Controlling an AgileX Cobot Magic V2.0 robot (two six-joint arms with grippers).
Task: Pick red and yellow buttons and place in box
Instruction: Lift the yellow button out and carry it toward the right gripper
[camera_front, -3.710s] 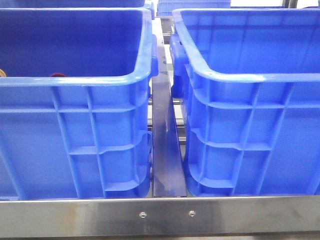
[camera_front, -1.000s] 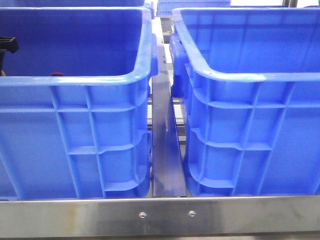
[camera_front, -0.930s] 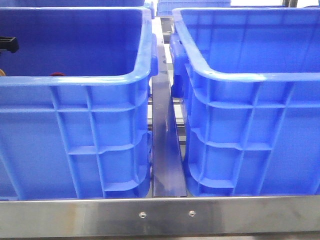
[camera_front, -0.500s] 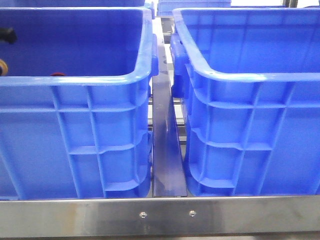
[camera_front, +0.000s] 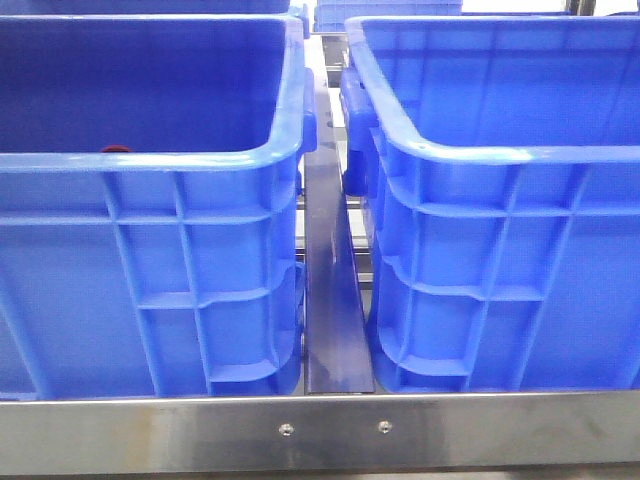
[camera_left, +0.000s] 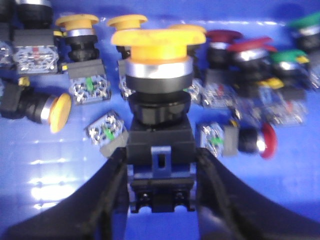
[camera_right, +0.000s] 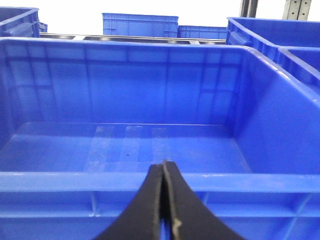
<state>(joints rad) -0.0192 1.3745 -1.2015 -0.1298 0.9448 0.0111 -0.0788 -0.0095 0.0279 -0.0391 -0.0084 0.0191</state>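
Left tool (camera_left: 160, 187) grips one yellow button (camera_left: 158, 95).

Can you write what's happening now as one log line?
left hand: shut on yellow button | right hand: shut, holding nothing | box: no buttons

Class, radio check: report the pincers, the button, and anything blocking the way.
Left pincer shut on yellow button, other buttons crowded beneath. Right pincer shut, holding nothing, facing the box. Nothing blocking seen.

Bright, even light; left wrist view blurred, floor glare.
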